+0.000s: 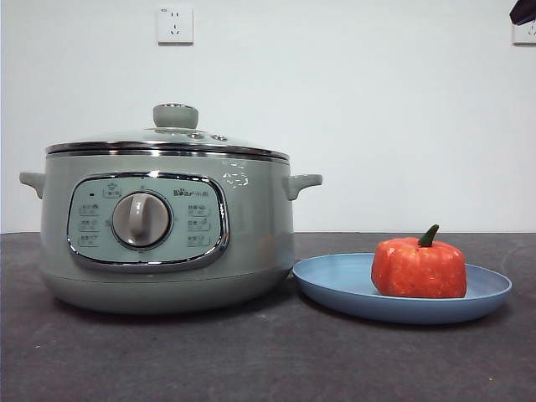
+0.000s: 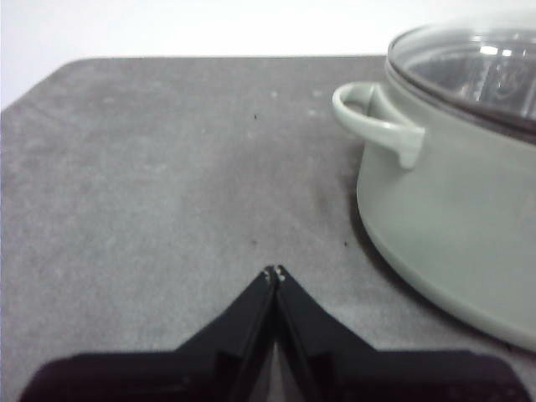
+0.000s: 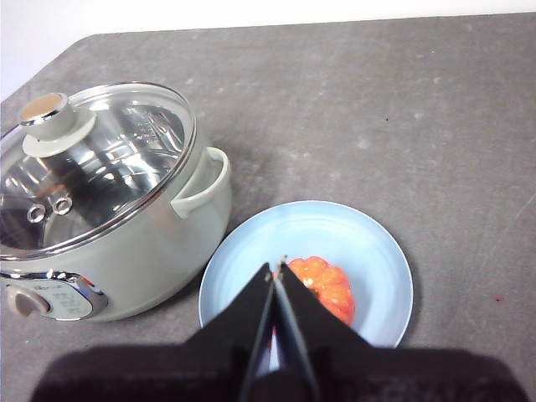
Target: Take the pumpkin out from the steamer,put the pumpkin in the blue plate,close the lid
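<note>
- On the right side of the table, in the front view, we see the pumpkin (image 1: 419, 268) sitting in the blue plate (image 1: 335, 280), somewhat right of the plate's middle.
- Left of the plate stands the steamer (image 1: 167, 243), its near wall just beside the plate's left rim; we cannot tell whether they touch.
- The lid (image 1: 167, 138) rests level on the steamer's rim, knob up, and through its glass the right wrist view shows a bare steel interior.
- We judge all three steps done as things lie now, so what remains is to keep clear and finish cleanly.
- The right gripper (image 3: 277, 266) hangs above the plate over the pumpkin, jaws pressed together and holding nothing.
- The left gripper (image 2: 275, 272) hovers over the bare grey table (image 2: 151, 184) on the steamer's far-left side, jaws likewise closed on nothing.
- To finish well, we would lift the right arm straight up rather than sweep sideways, so it cannot knock the pumpkin or catch the steamer's side handle.
- We would check that the lid's steel rim sits evenly all round; it looks flush from the front.
- The pumpkin stands upright: its short axis runs vertically through the stem, which rises from the top and curves up to the right.
- It is squat and wider than tall, so we judge it stable on the shallow plate and unlikely to roll.
</note>
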